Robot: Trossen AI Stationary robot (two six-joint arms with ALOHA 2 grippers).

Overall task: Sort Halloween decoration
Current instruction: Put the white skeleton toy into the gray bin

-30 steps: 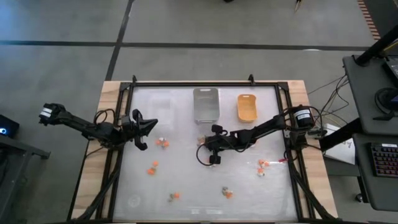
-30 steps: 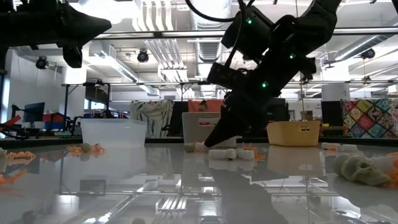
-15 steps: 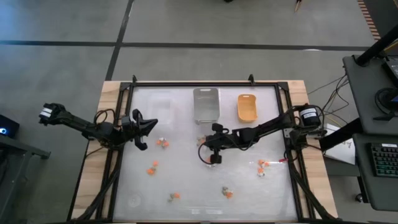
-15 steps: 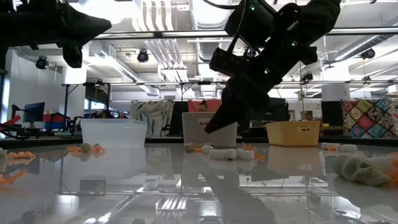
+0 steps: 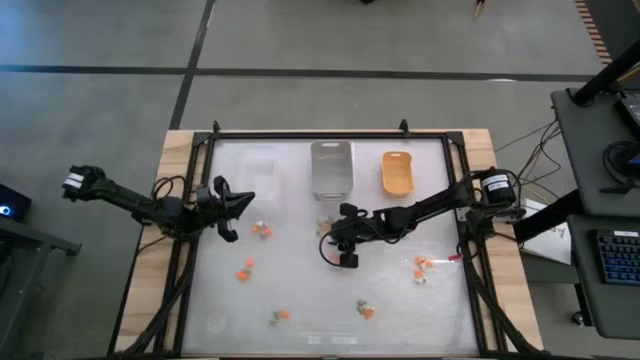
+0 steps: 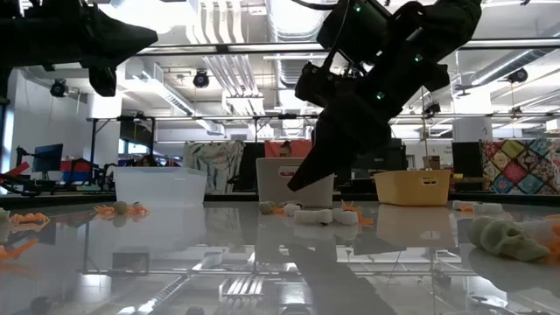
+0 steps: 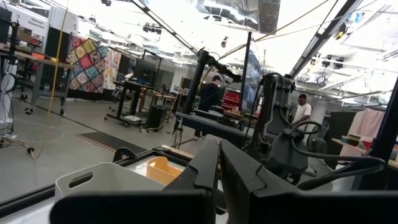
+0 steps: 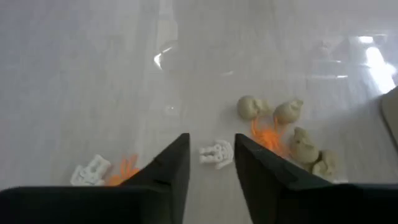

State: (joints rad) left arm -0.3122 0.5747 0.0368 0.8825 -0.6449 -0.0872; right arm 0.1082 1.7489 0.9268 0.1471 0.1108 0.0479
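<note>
Overhead, table-level and two wrist cameras share the table [image 5: 300, 290].

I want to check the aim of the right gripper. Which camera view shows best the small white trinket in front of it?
The right wrist view: the white trinket lies between the open right gripper fingers. The low view shows it small and distant; the high view barely resolves it; the left wrist view misses it.

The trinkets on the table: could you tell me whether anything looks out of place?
Nothing is damaged, but the trinkets lie scattered loose on the table, while the grey tray and orange tray appear empty.
</note>
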